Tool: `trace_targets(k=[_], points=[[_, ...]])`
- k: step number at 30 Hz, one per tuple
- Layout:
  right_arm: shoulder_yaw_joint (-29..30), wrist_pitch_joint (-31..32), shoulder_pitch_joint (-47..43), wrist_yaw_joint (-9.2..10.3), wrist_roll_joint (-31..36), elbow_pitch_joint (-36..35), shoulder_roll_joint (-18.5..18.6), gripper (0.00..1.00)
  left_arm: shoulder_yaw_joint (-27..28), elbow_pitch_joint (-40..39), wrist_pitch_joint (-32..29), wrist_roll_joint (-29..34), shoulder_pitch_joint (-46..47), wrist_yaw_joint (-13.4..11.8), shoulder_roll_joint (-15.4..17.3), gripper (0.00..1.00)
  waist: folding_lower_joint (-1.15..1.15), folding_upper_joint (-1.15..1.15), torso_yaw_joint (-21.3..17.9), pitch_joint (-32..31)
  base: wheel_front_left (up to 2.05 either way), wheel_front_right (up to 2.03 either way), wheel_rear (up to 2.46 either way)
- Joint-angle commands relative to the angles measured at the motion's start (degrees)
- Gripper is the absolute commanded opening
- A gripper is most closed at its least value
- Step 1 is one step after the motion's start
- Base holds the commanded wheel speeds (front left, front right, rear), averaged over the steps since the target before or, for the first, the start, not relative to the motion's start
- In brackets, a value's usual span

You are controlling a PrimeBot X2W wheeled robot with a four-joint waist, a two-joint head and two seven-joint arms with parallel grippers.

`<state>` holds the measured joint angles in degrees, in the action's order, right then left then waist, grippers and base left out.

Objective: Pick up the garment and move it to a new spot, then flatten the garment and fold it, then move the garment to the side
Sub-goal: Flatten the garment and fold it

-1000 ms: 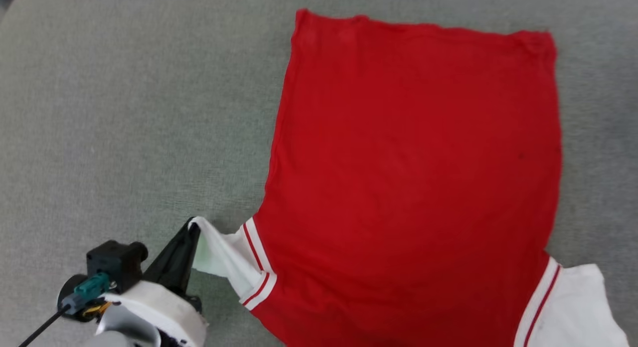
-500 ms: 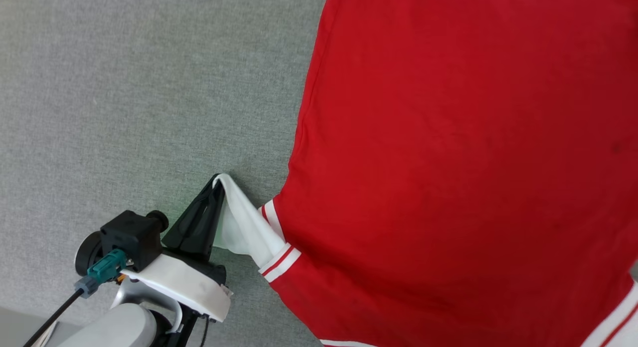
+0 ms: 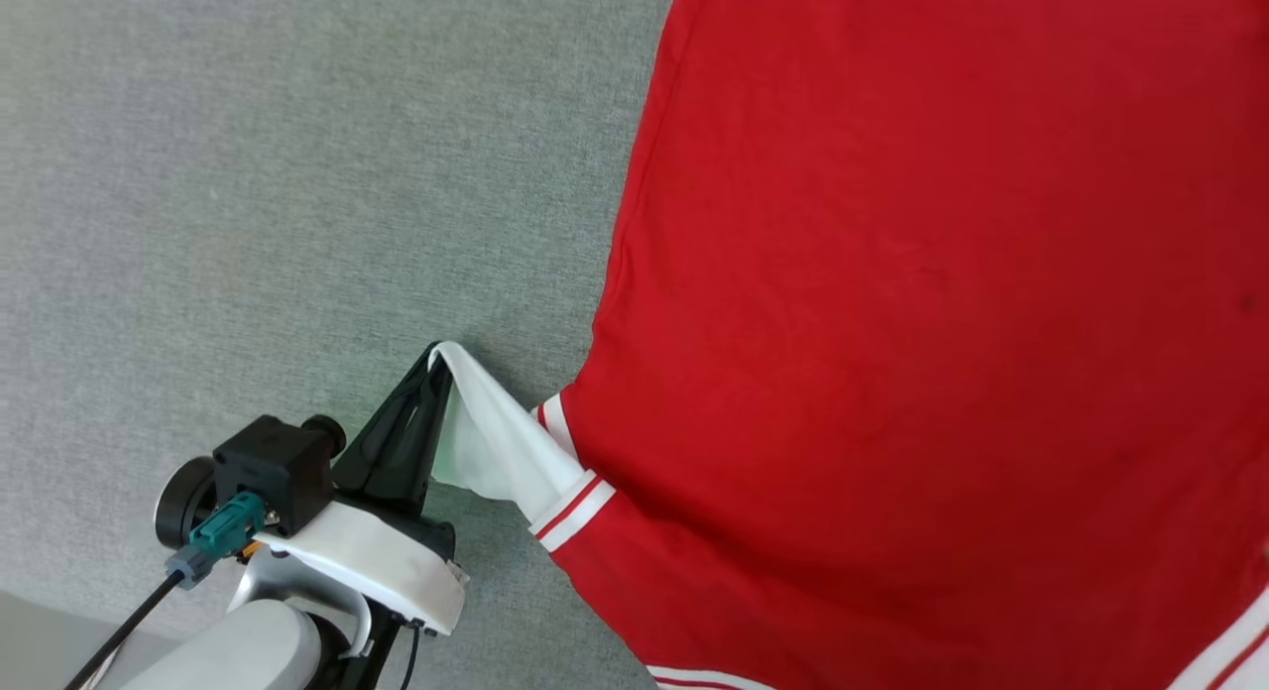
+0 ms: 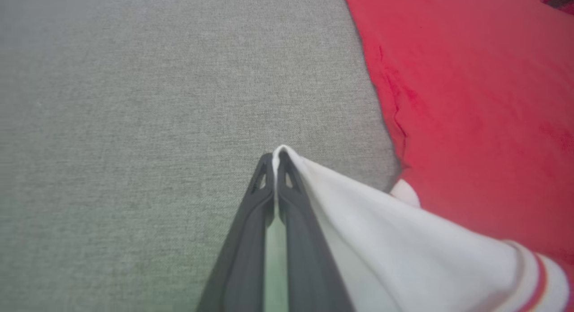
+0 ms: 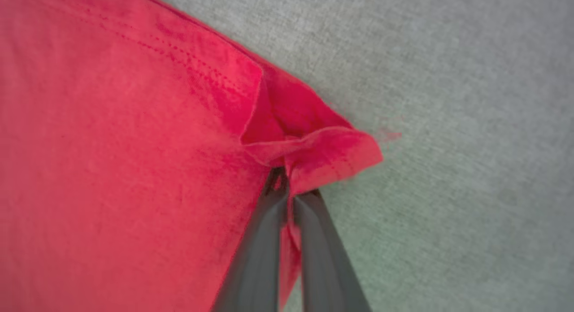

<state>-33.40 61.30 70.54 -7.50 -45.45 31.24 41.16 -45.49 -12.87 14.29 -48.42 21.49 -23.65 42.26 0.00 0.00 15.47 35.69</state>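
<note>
On the grey cloth surface, the garment lies spread plain side up, the left gripper pinching its white sleeve tip and the right gripper pinching a red hem corner (two far-apart holds, probably to draw it flat for folding).

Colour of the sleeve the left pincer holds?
Sleeve: white, red-white striped trim. Best in left wrist view.

The right gripper's 2 dark fingers meet at the tips, pinching a bunched, folded-over corner of the red garment — dotted hem stitching runs along its edge. The rest spreads leftward over a grey fabric surface. The blurred tips seem pressed tight.
</note>
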Motion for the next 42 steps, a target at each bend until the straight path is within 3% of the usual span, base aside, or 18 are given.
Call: trace_targets(k=[1, 7, 13, 14, 22, 27, 34, 40, 42], points=[[-0.8, -0.6, -2.7, 0.01, -0.1, 0.7, -0.4, 0.00, 0.1, 0.3, 0.2, 0.1, -0.6, -0.1, -0.1, 0.00, 0.00, 0.00, -0.6, -2.4, 0.00, 0.00, 0.00], [-4.0, -4.6, -6.3, 0.02, -2.8, -5.1, 3.9, 0.00, 0.5, 0.9, 0.3, -0.8, -2.8, -0.7, 0.6, 0.00, 0.00, 0.00, -2.6, -9.2, 0.00, 0.00, 0.00], [-7.9, -8.8, -15.5, 0.03, -8.1, -16.7, 13.7, 0.00, 0.9, 0.4, 0.3, -2.1, -6.0, -1.9, 2.3, 0.00, 0.00, 0.00, -5.1, -14.7, 0.00, 0.00, 0.00], [-7.9, -8.8, -15.5, 0.03, -8.1, -16.7, 13.7, 0.00, 0.9, 0.4, 0.3, -2.1, -6.0, -1.9, 2.3, 0.00, 0.00, 0.00, -5.1, -14.7, 0.00, 0.00, 0.00], [-8.0, -15.7, -35.1, 0.02, -16.0, -27.7, 27.4, 0.00, 1.7, 0.0, 0.4, -3.9, -10.6, -3.1, 4.5, 0.00, 0.00, 0.00, -8.5, -19.7, 0.00, 0.00, 0.00], [-7.2, -21.7, -48.3, 0.03, -20.0, -30.4, 32.8, 0.00, 2.2, -0.6, 0.5, -4.5, -12.7, -3.7, 5.8, 0.00, 0.00, 0.00, -10.4, -21.1, 0.00, 0.00, 0.00], [-7.1, -28.5, -65.6, 0.03, -25.4, -29.4, 34.1, 0.00, 1.7, -1.0, 0.2, -4.4, -13.0, -3.4, 5.8, 0.00, 0.00, 0.00, -11.1, -21.3, 0.00, 0.00, 0.00], [-4.2, -31.6, -71.2, 0.03, -24.1, -29.2, 30.7, 0.00, 1.5, -0.3, 0.0, -4.1, -12.2, -3.2, 5.2, 0.00, 0.00, 0.00, -11.4, -21.0, 0.00, 0.00, 0.00], [-2.4, -32.0, -71.1, 0.02, -22.9, -28.9, 29.3, 1.00, 1.3, 0.0, 0.0, -4.0, -11.9, -3.1, 5.0, 0.00, 0.00, 0.00, -11.4, -21.1, 0.00, 0.00, 0.00]])
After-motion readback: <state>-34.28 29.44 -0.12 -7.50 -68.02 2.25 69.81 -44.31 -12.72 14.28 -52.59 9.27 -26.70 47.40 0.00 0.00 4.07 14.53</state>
